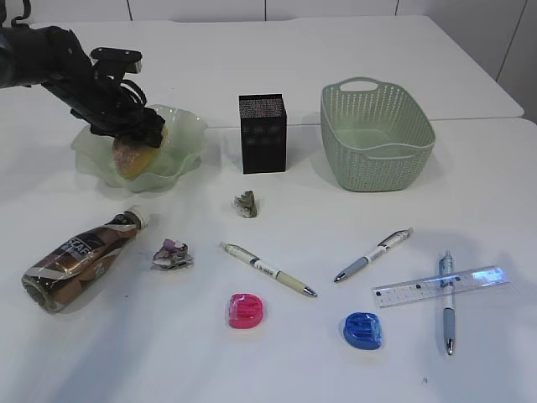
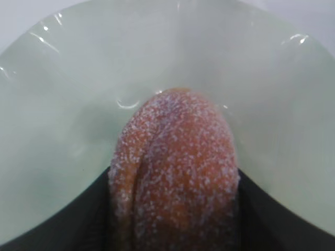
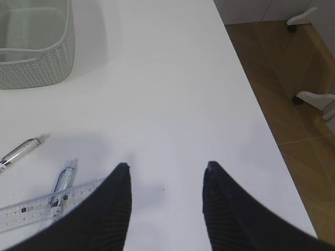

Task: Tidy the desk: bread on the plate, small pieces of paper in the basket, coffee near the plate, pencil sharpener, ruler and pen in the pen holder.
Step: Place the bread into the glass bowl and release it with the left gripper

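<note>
On the white bench [image 1: 277, 369] lie three pens: a cream one [image 1: 268, 269], a grey one [image 1: 372, 254], and a blue one [image 1: 446, 301] crossing over the clear ruler [image 1: 440, 286]. There are two pencil sharpeners, one pink [image 1: 246, 311] and one blue [image 1: 362, 330], and two crumpled scraps of paper, one pinkish [image 1: 172, 254] near the bottle and one darker [image 1: 246, 204] in front of the pen holder [image 1: 263, 133]. One coffee bottle [image 1: 80, 260] lies on its side at the left.

The green basket [image 1: 377, 134] looks empty, and the black pen holder's inside is not visible. The wavy plate [image 1: 180, 134] holds the one bread bun [image 1: 132, 154]. The left claw [image 1: 134, 126] sits over the bun with a finger on each side; whether it grips or has let go is hard to tell. The right claw [image 3: 166, 172] hangs open above bare bench, holding nothing, just beside the ruler and blue pen.
</note>
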`<action>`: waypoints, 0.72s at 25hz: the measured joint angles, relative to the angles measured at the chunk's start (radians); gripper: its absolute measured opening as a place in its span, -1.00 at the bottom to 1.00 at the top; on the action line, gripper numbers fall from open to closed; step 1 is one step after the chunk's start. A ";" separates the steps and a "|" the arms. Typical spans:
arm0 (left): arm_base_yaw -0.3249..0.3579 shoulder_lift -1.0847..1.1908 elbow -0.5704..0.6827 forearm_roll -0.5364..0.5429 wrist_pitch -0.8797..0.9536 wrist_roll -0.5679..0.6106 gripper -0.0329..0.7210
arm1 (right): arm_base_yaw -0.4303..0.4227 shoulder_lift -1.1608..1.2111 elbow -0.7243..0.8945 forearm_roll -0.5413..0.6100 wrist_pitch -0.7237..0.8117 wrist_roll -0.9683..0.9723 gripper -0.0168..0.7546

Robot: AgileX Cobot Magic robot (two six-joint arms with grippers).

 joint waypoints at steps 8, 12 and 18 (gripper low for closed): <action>0.000 0.000 0.000 -0.011 -0.001 0.000 0.47 | 0.000 0.000 0.000 0.000 0.000 0.000 -0.01; 0.000 0.000 0.000 -0.013 -0.002 0.000 0.67 | 0.000 0.000 0.000 0.000 0.002 0.000 -0.01; 0.000 0.000 0.000 -0.022 -0.002 0.000 0.74 | 0.000 0.000 0.000 0.000 0.004 0.000 -0.01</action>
